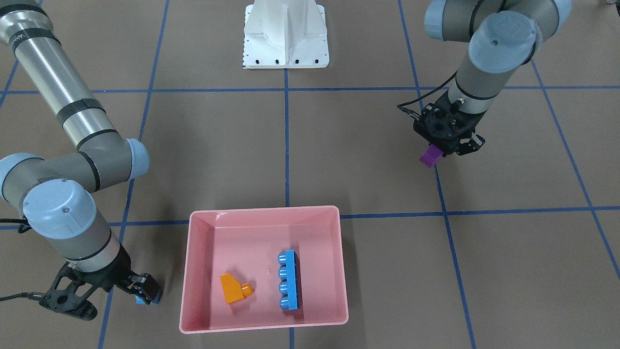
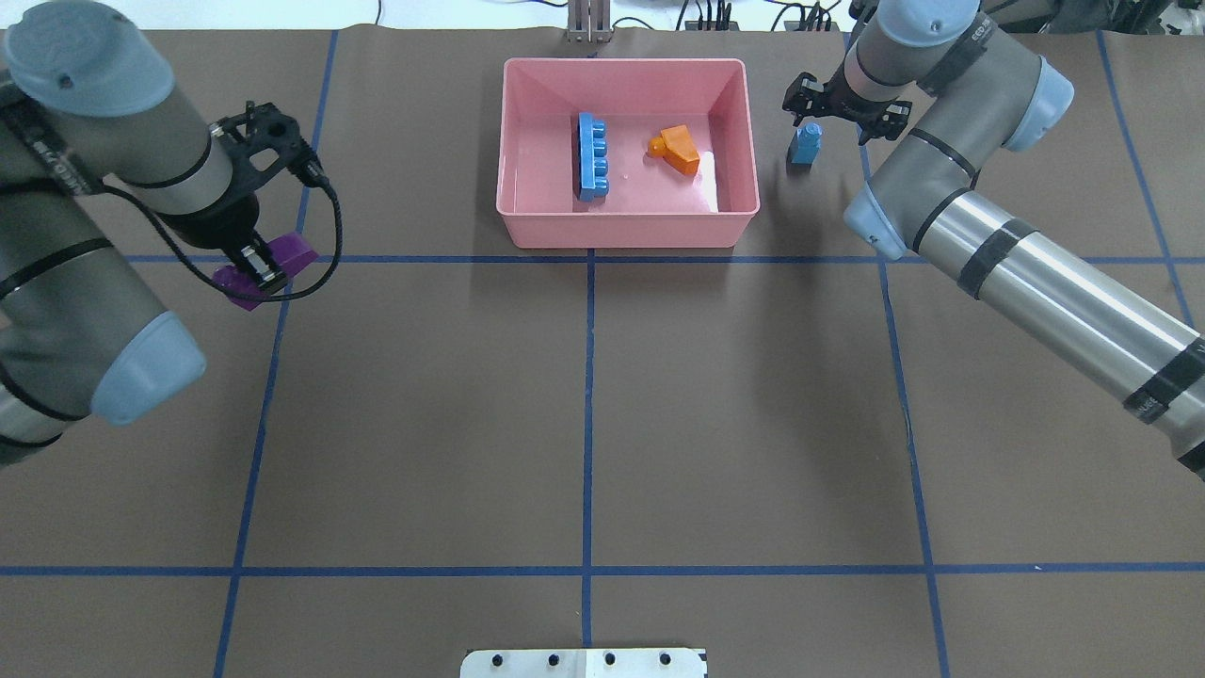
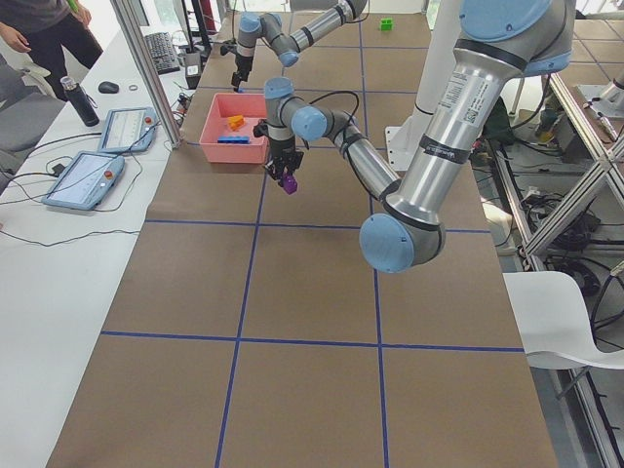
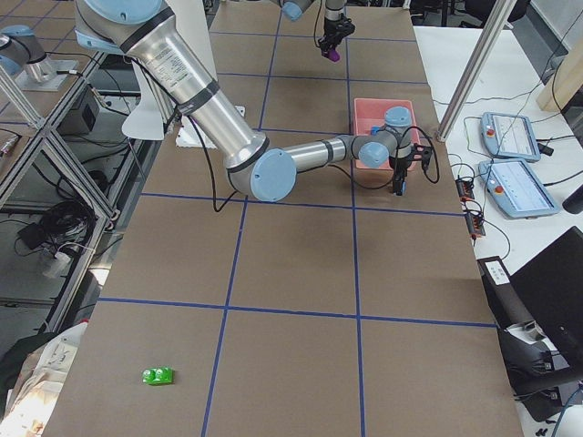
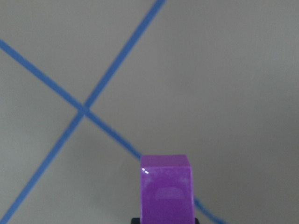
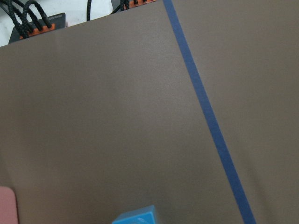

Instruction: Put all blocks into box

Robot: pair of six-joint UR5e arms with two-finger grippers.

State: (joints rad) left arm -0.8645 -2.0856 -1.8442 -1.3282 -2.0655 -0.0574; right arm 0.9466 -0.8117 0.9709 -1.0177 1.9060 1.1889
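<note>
Left end effector (image 2: 256,271) pinches purple block (image 2: 292,252), right (image 1: 146,293) hovers open by blue (image 2: 805,146).

We see a table (image 2: 424,424) covered in flat brown, ruled into large squares by thin blue tape lines (image 2: 588,377). Near its far edge sits a plain pink tray (image 2: 626,231), and in it lie a light-blue long brick (image 2: 592,157) and a glossy orange brick (image 2: 678,149). The purple brick (image 5: 167,189) is a bright, shiny violet, and the small brick (image 2: 805,144) is sky blue. We spot a vivid green brick (image 4: 158,375) by a corner on the right. The left arm (image 2: 56,235) and right arm (image 2: 1036,273) are silver-grey with pale blue caps and black bands. The left gripper (image 1: 441,148) and right gripper (image 1: 147,294) are black, and the base (image 1: 286,36) is white.
</note>
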